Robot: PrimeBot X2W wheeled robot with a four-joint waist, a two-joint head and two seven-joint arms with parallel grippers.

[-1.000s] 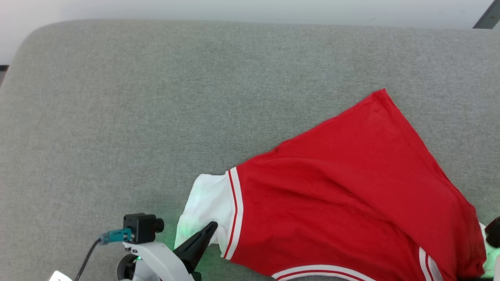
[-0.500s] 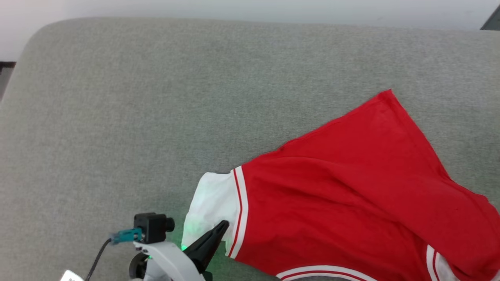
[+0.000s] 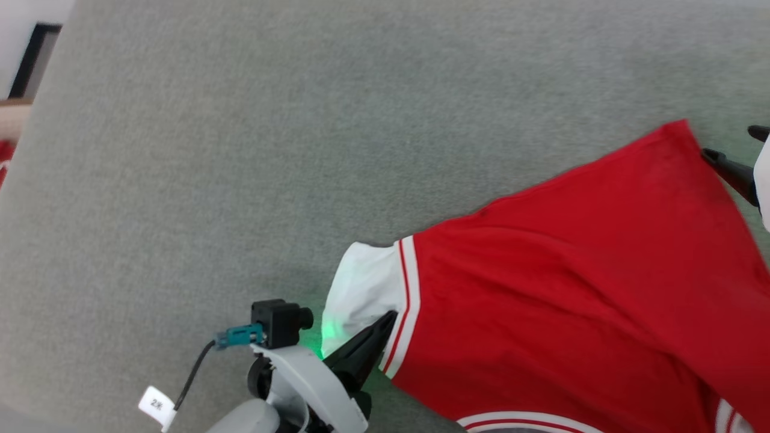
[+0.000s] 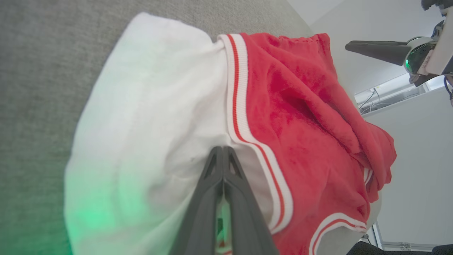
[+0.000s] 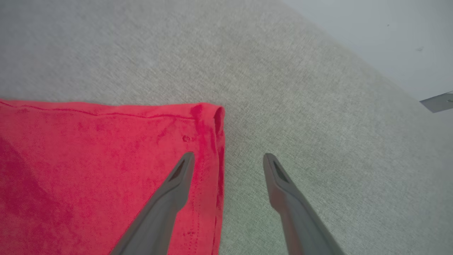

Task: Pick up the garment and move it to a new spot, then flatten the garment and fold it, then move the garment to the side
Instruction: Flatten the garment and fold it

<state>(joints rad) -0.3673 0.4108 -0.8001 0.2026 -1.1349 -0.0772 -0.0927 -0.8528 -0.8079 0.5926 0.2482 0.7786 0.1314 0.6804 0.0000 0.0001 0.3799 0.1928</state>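
On grey cushion point(image 3: 240, 150), pinching the garment's point(image 3: 571, 288) white panel point(image 4: 148, 106) with closed left gripper point(image 4: 223, 148); holding right gripper point(image 5: 228, 157) open above its red corner point(image 5: 205, 117).

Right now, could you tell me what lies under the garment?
The garment lies on the grey cushion, which shows around it; anything beneath the cloth is covered.

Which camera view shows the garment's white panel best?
The left wrist view: the white panel of the garment lies close and broad, striped trim along its edge, the shut left hand over it. The head view shows it smaller, at the garment's left end. The right wrist view shows a red corner by the open right hand.
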